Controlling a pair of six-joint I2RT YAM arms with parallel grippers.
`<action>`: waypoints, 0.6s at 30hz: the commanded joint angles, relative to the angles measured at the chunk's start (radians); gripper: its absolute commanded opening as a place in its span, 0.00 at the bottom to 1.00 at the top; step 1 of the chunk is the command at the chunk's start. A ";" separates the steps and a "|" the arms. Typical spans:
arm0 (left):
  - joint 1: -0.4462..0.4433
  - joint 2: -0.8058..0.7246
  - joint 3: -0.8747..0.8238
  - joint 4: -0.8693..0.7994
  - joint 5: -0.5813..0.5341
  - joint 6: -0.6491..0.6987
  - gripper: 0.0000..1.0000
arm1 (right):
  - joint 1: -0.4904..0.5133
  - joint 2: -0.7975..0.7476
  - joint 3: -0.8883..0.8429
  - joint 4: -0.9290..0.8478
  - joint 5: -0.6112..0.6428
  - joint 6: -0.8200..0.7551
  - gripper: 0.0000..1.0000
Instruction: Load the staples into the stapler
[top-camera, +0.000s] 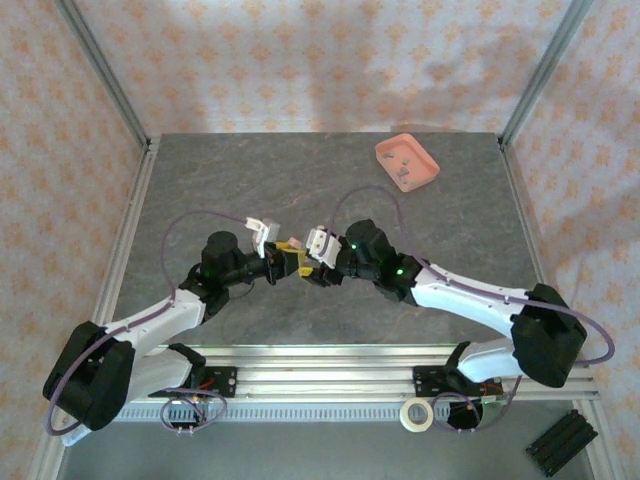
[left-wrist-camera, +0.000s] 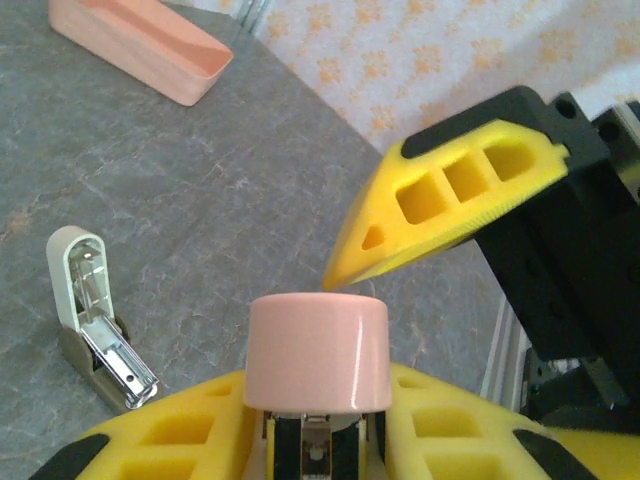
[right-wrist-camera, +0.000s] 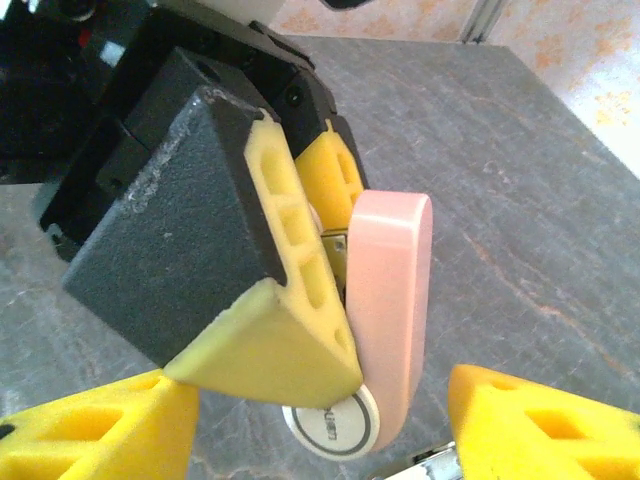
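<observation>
1. The salmon-pink tray (top-camera: 424, 150) sits on the grey counter (top-camera: 220, 180), toward its far right corner.
2. The staples (top-camera: 403, 172) show as small grey bits lying inside the tray; they are too small to make out more.
3. Well apart from the tray, nearer the arm bases and to its left, the two arms meet tip to tip.
4. The left gripper (left-wrist-camera: 318, 420) is pinched on a pink stapler (left-wrist-camera: 318, 345), with a yellow finger against each of its sides.
5. The right gripper (right-wrist-camera: 322, 400) is spread. Its yellow fingers stand on either side of the pink stapler's end with a gap showing, and it holds nothing.
6. In the left wrist view, a white stapler (left-wrist-camera: 95, 310) lies on the counter, well apart from the tray and on the near side of it. Its top is hinged up and its metal channel is exposed.
</observation>
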 joint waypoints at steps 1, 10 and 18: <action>0.002 -0.017 -0.020 0.039 0.076 0.154 0.00 | -0.028 -0.070 -0.001 -0.042 -0.088 0.037 0.66; 0.002 -0.066 -0.031 0.041 0.164 0.312 0.00 | -0.108 -0.094 0.071 -0.298 -0.275 0.000 0.70; -0.002 -0.100 0.017 -0.111 0.244 0.482 0.00 | -0.118 -0.009 0.186 -0.479 -0.334 -0.109 0.70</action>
